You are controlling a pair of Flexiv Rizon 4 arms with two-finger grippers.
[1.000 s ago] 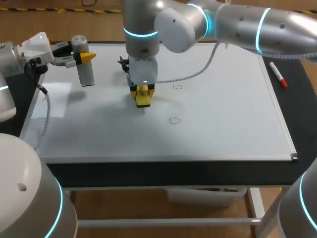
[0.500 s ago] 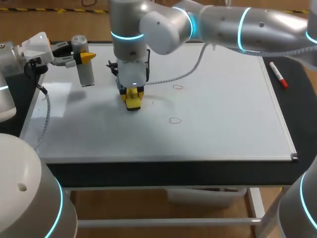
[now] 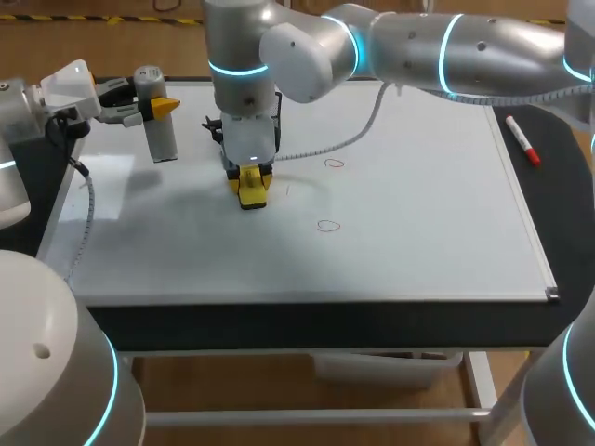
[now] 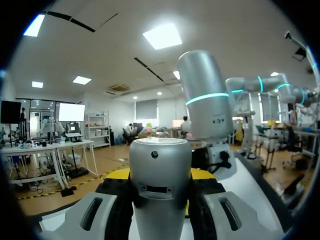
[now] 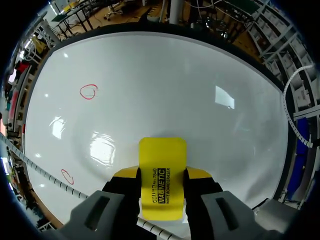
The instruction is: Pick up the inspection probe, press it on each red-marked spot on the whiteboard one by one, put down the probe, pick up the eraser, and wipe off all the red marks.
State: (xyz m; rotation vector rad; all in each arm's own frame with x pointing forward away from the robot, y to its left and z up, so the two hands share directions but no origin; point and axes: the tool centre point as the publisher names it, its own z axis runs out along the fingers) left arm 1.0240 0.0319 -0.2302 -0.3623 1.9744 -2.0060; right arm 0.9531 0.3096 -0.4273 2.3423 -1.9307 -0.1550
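My left gripper point(image 3: 153, 108) hovers over the whiteboard's point(image 3: 418, 204) far left corner, shut on the silver inspection probe point(image 3: 160, 130), which hangs upright. In the left wrist view the probe point(image 4: 160, 170) fills the gap between the left gripper's point(image 4: 160, 179) fingers. My right arm reaches across to the board's left-middle. Its gripper point(image 3: 251, 178) is shut on the yellow eraser point(image 3: 251, 190), which is pressed down on the board. The right wrist view shows the eraser point(image 5: 161, 172) clamped in the right gripper point(image 5: 161, 175). Two red circles point(image 3: 334, 163) point(image 3: 327, 225) lie right of the eraser, also seen as red circles point(image 5: 88, 92) point(image 5: 67, 176).
A red marker pen point(image 3: 522, 139) lies on the black table surface beyond the whiteboard's right edge. A white coiled cable point(image 3: 344, 139) trails from the right arm over the board. The board's right third and front strip are bare.
The right gripper moved the eraser to the left and down onto the board, then stayed nearly still. The left arm and the probe have not moved.
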